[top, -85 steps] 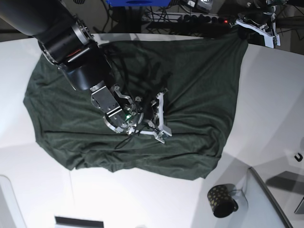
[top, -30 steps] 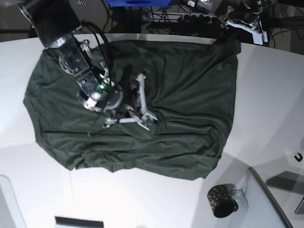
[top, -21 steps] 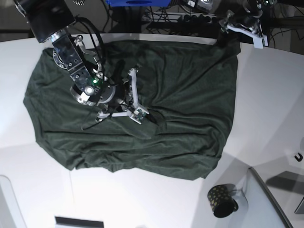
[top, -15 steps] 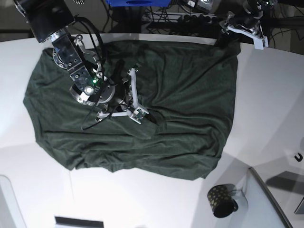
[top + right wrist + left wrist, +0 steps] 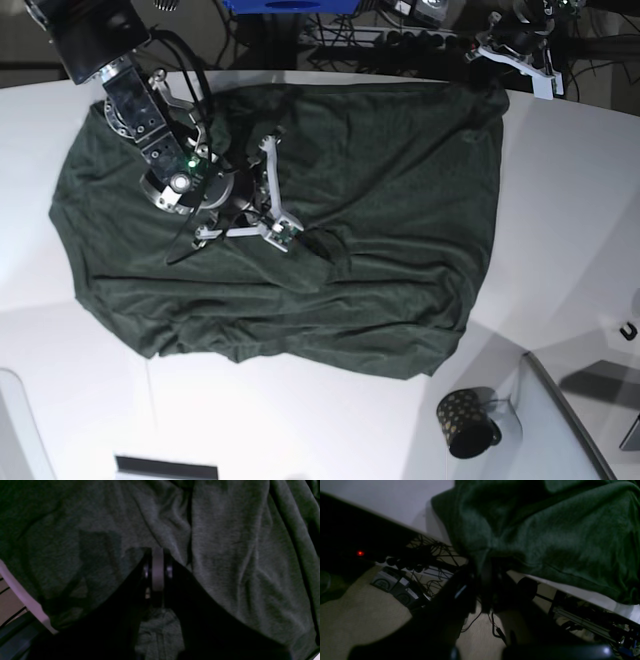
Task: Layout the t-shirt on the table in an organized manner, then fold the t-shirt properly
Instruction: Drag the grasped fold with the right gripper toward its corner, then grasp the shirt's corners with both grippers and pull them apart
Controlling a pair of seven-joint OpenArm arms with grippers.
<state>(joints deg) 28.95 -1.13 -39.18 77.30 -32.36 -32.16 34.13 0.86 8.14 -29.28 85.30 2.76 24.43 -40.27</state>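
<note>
Left gripper (image 5: 487, 92) pinching t-shirt (image 5: 380, 230) corner at tabletop (image 5: 570, 220) far edge; right gripper (image 5: 300, 245) pressed together mid-shirt, seemingly holding nothing; risks bunching, or corner slipping free.

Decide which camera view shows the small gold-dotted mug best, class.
The base view: the mug lies whole near the table's lower right edge. Both wrist views miss it, showing green t-shirt fabric up close.
</note>
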